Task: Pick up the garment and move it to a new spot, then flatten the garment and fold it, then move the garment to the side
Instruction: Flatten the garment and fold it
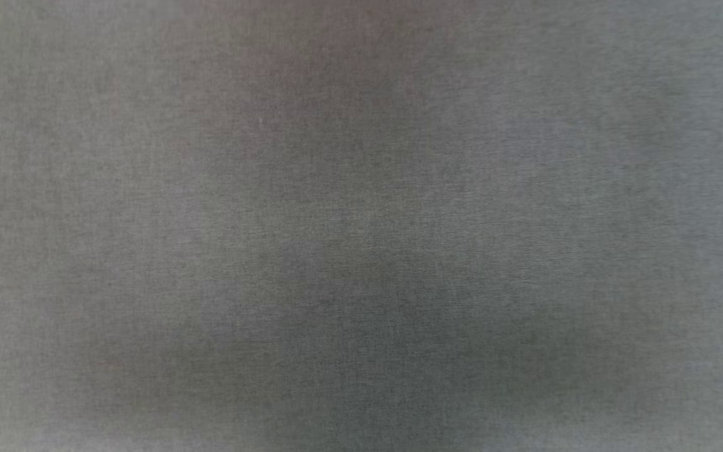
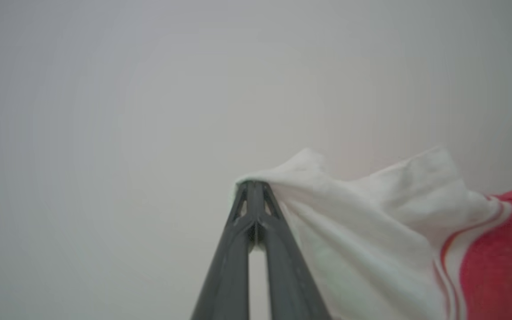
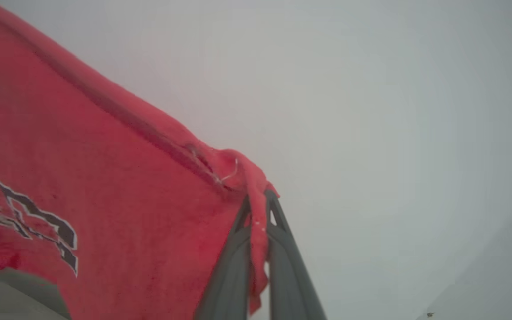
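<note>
**Garment held aloft between both arms.** The left pincer point(image 2: 254, 184), closed, grips the edge of the white sleeve point(image 2: 371, 213) of the garment point(image 2: 505, 266), a bright red soft T-shirt with striped trim. The cloth hangs from the left pincer and spans away to the right pincer point(image 3: 258, 195), which is closed on a red hem corner beside the dark block letters point(image 3: 38, 218). Probable step: carrying to a new spot. Next move: lower both ends evenly, keeping the cloth taut.
</note>
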